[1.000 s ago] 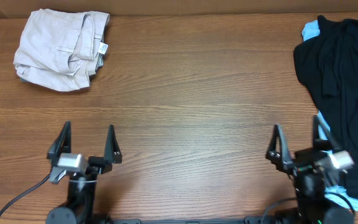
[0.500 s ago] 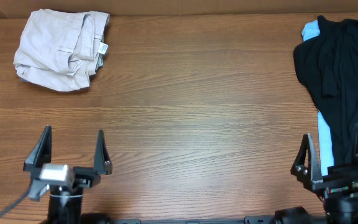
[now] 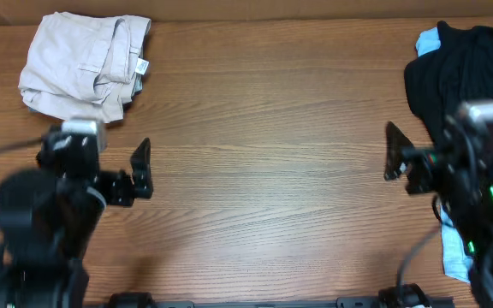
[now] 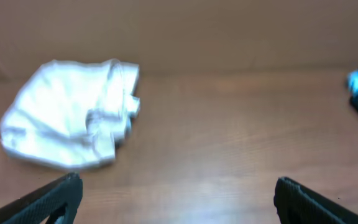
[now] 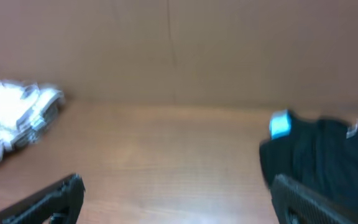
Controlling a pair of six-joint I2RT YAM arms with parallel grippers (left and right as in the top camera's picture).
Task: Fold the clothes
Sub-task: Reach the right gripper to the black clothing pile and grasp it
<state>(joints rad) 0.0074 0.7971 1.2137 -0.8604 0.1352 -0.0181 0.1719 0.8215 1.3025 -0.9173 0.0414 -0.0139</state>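
A black T-shirt (image 3: 465, 94) lies crumpled at the table's right edge on a light-blue garment (image 3: 429, 40). Both also show in the right wrist view, the shirt (image 5: 328, 155) and the blue garment (image 5: 280, 124). Folded beige trousers (image 3: 80, 68) lie at the far left corner and show in the left wrist view (image 4: 67, 140). My left gripper (image 3: 101, 162) is open and empty above the wood, near the trousers (image 4: 178, 186). My right gripper (image 3: 426, 158) is open and empty beside the black shirt's left edge (image 5: 178, 183). Both wrist views are blurred.
A brown wall runs along the table's far edge (image 4: 229, 37). The wooden table (image 3: 264, 128) lies between the two piles. Cables trail from both arms at the near edge.
Both arms have lifted from the near edge and swung forward, the left towards the trousers, the right towards the black shirt. Both grippers stay open and empty. The clothes have not moved.
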